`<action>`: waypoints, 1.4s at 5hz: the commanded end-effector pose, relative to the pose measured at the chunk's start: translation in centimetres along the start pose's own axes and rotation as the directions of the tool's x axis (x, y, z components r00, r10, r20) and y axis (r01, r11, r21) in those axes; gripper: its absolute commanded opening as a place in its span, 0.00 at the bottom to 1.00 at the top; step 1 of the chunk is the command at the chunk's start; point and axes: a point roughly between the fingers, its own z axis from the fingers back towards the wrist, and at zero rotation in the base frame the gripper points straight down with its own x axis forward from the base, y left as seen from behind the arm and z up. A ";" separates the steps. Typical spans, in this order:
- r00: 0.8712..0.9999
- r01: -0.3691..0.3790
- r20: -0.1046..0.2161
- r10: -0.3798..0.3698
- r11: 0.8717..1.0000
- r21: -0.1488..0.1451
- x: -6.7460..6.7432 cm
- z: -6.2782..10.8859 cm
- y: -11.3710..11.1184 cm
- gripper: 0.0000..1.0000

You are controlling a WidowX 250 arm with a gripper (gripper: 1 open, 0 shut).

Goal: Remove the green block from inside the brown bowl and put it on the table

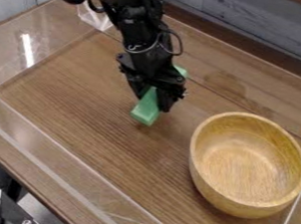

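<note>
Camera view: black gripper (pixel 151 92) clamps the flat, bright green block (pixel 147 108) low over the grained brown table (pixel 73 117), left of the round, thick-rimmed brown bowl (pixel 250 164).

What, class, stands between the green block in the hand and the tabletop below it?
Nothing visible. The hand grips the green block just above bare table, left of the brown bowl, which sits apart and is empty.

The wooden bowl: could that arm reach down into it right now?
Probably yes. The bowl sits open and empty with nothing above it, but the tool is off to its left, shut on the green block.
</note>
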 end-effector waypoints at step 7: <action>0.998 -0.062 0.015 0.062 0.998 -0.002 1.9 0.2 1.6 0.00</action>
